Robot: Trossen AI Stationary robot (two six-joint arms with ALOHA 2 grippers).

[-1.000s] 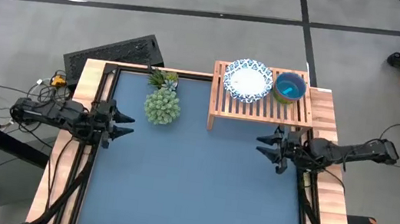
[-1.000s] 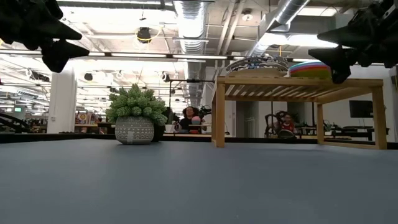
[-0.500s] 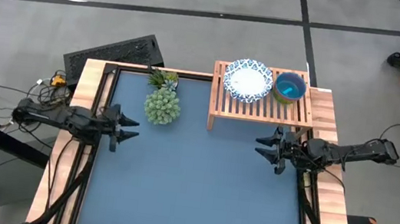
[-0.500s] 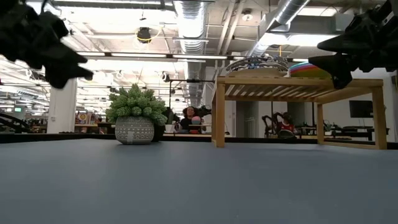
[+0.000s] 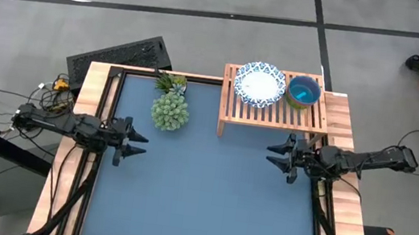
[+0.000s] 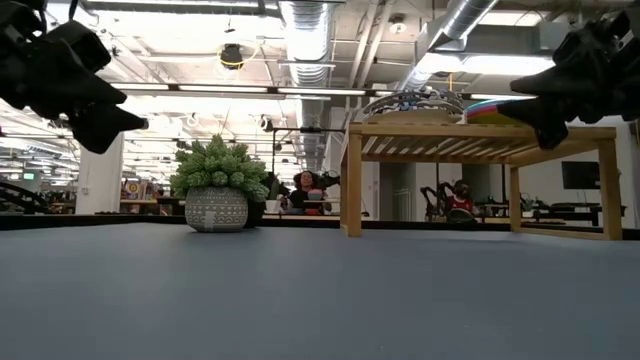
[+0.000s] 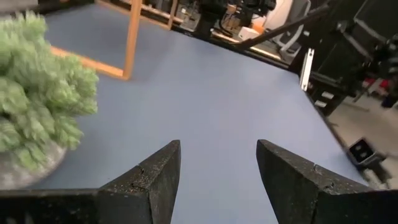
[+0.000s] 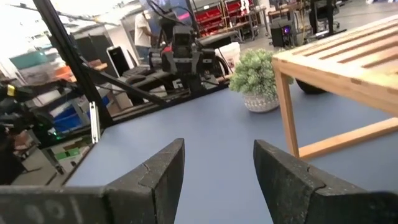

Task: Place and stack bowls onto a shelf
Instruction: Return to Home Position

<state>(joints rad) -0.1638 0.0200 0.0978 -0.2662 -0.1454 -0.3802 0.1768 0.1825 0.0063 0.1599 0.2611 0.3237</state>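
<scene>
High view: blue tabletop (image 5: 198, 201) framed in light wood on grey concrete floor (image 5: 204, 32), spiky green plant (image 5: 170, 111) near far edge. On low light-wood slatted shelf (image 5: 231, 108) at far right, shallow white bowl with blue patterned rim (image 5: 260, 84) beside teal blue bowl (image 5: 304, 92). Over opposite table sides, left gripper (image 5: 141, 143) and right gripper (image 5: 271, 155), fingers spread, holding nothing.

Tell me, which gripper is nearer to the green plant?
Left. The left gripper hangs close by the plant, a little to its left. The right gripper is far off on the other side, by the shelf.
</scene>
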